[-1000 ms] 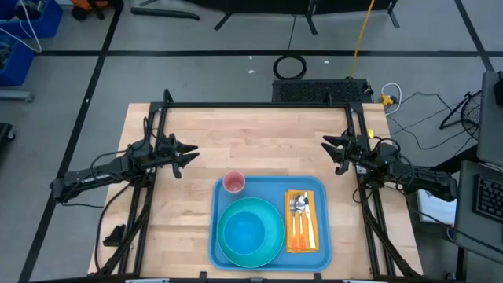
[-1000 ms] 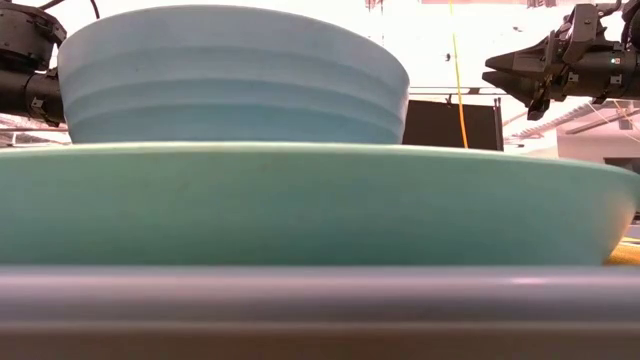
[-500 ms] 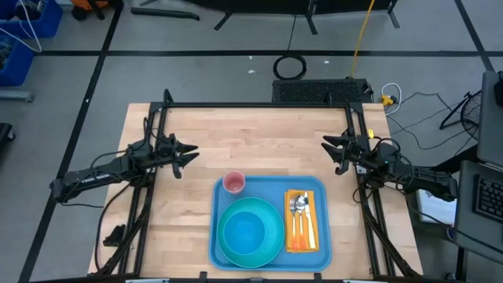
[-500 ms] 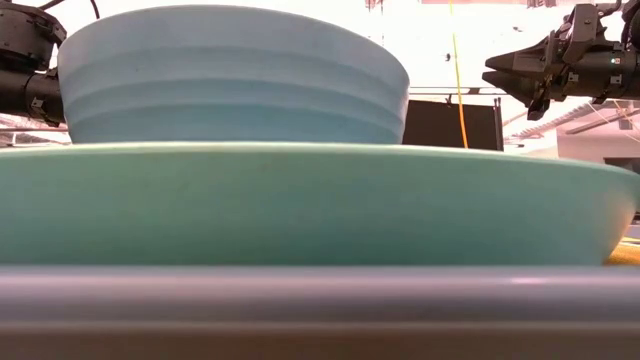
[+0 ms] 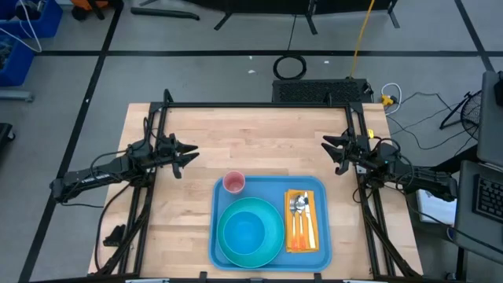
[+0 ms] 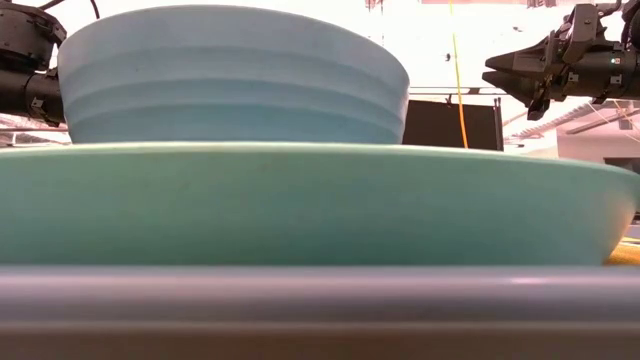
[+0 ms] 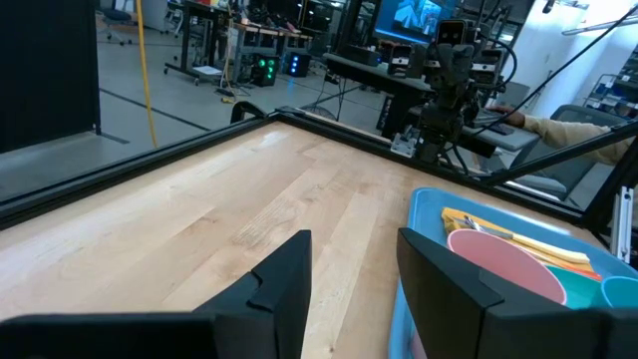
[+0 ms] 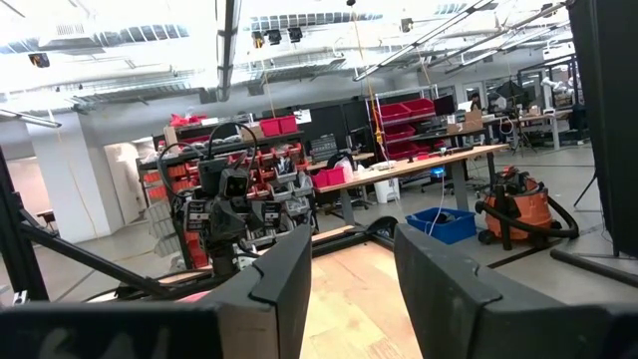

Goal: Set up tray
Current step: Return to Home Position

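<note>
Two empty grippers are held above the table (image 5: 259, 134), well apart: left gripper (image 5: 191, 153) and right gripper (image 5: 327, 145), fingers spread. At the front edge, the tray (image 5: 267, 189) is laid with plate (image 5: 275, 216), bowl (image 5: 244, 233), cup (image 5: 234, 182) and cutlery (image 5: 302, 216); nothing seems left.

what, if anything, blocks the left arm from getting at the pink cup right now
Nothing visible, so probably yes. The left gripper hangs open above bare table, and the pink cup stands in the tray corner nearest it, with only wood between them.
</note>
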